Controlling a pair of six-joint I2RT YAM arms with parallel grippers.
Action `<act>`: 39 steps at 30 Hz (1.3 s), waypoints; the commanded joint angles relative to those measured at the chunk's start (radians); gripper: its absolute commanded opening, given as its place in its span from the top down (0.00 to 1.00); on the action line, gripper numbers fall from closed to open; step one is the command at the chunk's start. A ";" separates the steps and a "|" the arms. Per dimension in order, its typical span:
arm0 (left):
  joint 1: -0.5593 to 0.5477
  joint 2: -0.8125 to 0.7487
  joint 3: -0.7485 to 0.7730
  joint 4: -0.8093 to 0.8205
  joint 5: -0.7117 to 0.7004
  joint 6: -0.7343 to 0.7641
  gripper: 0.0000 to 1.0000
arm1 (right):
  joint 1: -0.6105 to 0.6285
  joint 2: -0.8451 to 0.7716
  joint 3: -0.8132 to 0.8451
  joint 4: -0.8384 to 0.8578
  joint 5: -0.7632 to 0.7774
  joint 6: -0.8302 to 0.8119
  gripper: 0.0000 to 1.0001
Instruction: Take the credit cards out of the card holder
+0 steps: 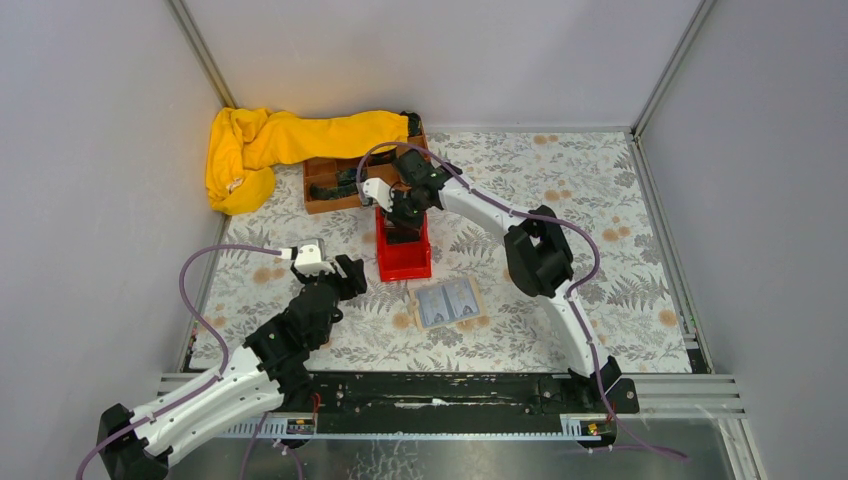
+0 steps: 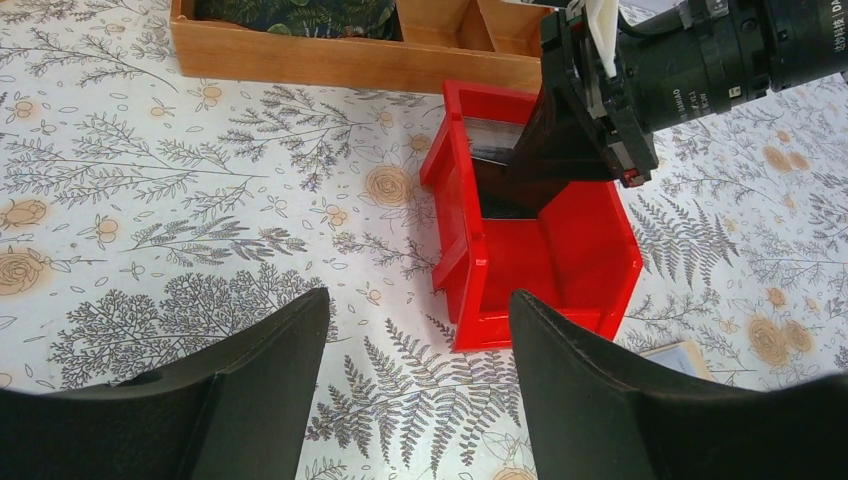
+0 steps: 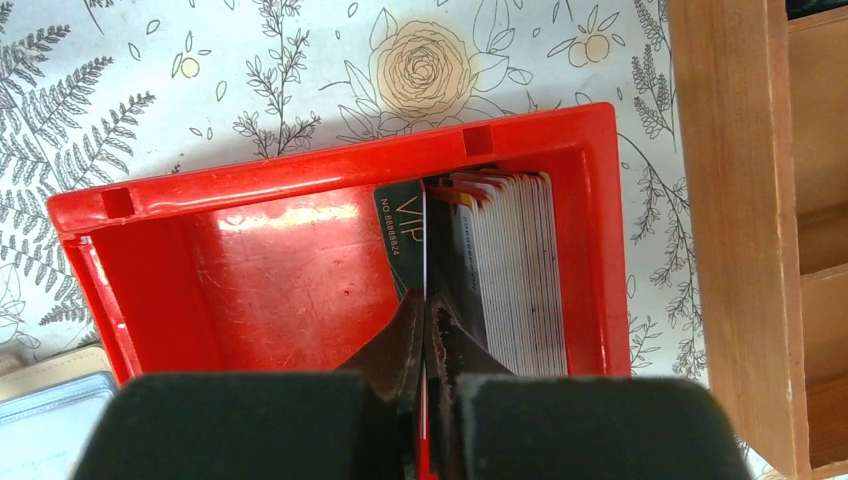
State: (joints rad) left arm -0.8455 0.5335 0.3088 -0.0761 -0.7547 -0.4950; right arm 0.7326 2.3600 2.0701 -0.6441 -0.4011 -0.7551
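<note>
The card holder (image 1: 450,303) lies open and flat on the table in front of the red bin (image 1: 403,255); its beige edge shows in the right wrist view (image 3: 50,395) and in the left wrist view (image 2: 680,355). Several credit cards (image 3: 510,270) stand on edge at one end of the bin (image 3: 250,270). My right gripper (image 3: 425,310) reaches down into the bin (image 2: 560,260), shut on a thin card, held edge-on beside the stack. My left gripper (image 2: 418,297) hovers open over the table, left of the bin, with nothing between its fingers.
A brown wooden compartment tray (image 1: 330,185) stands just behind the bin, close to the right arm. A yellow cloth (image 1: 260,145) is draped over the tray's back and into the far left corner. Grey walls enclose the flowered table.
</note>
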 commanded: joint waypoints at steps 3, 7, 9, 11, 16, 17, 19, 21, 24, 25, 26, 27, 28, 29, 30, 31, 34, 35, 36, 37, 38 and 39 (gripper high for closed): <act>0.009 -0.006 -0.013 0.053 -0.001 0.012 0.27 | 0.009 0.018 0.006 -0.006 0.037 -0.002 1.00; 0.011 -0.007 -0.014 0.054 0.001 0.012 0.27 | 0.010 0.020 0.008 0.005 0.066 0.031 0.91; 0.013 -0.005 -0.013 0.054 0.004 0.013 0.27 | 0.010 0.011 -0.007 0.031 0.084 0.039 0.89; 0.013 -0.007 -0.013 0.054 0.005 0.013 0.27 | 0.009 0.003 -0.023 0.054 0.100 0.040 0.81; 0.014 -0.007 -0.013 0.055 0.008 0.013 0.27 | 0.010 -0.001 -0.039 0.078 0.134 0.047 0.74; 0.014 -0.006 -0.014 0.055 0.008 0.013 0.27 | 0.010 -0.005 -0.046 0.088 0.141 0.052 0.74; 0.014 -0.004 -0.013 0.056 0.010 0.015 0.27 | 0.010 -0.021 -0.067 0.116 0.153 0.054 0.74; 0.013 -0.003 -0.013 0.057 0.012 0.015 0.27 | 0.010 -0.036 -0.086 0.139 0.162 0.059 0.74; 0.014 0.001 -0.012 0.059 0.015 0.016 0.27 | 0.010 -0.053 -0.097 0.150 0.169 0.059 0.74; 0.015 0.002 -0.012 0.059 0.017 0.017 0.27 | 0.010 -0.057 -0.098 0.152 0.173 0.058 0.74; 0.014 0.002 -0.012 0.059 0.017 0.018 0.27 | 0.010 -0.061 -0.099 0.155 0.176 0.060 0.74; 0.015 0.002 -0.012 0.058 0.018 0.018 0.26 | 0.010 -0.065 -0.099 0.156 0.178 0.059 0.74; 0.016 0.001 -0.011 0.058 0.020 0.018 0.27 | 0.010 -0.067 -0.100 0.156 0.181 0.059 0.74; 0.015 0.001 -0.012 0.057 0.019 0.017 0.27 | 0.010 -0.069 -0.099 0.157 0.184 0.059 0.75; 0.016 0.000 -0.012 0.056 0.019 0.018 0.27 | 0.010 -0.071 -0.101 0.159 0.188 0.059 0.75; 0.015 0.000 -0.013 0.057 0.021 0.017 0.27 | 0.010 -0.074 -0.101 0.161 0.191 0.059 0.75; 0.016 0.000 -0.012 0.057 0.023 0.018 0.27 | 0.010 -0.078 -0.096 0.162 0.201 0.059 0.75; 0.016 0.000 -0.012 0.058 0.024 0.018 0.27 | 0.010 -0.080 -0.093 0.162 0.205 0.058 0.75; 0.017 0.000 -0.012 0.059 0.024 0.019 0.27 | 0.009 -0.081 -0.091 0.161 0.210 0.056 0.75; 0.017 0.001 -0.011 0.059 0.024 0.019 0.27 | 0.010 -0.082 -0.087 0.160 0.214 0.054 0.75; 0.017 0.002 -0.010 0.059 0.026 0.019 0.27 | 0.010 -0.084 -0.083 0.158 0.218 0.055 0.75; 0.017 0.003 -0.010 0.059 0.027 0.021 0.27 | 0.009 -0.084 -0.077 0.155 0.219 0.055 0.75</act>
State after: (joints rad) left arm -0.8356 0.5350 0.3058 -0.0746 -0.7231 -0.4900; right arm 0.7376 2.3619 1.9667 -0.5133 -0.2207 -0.7013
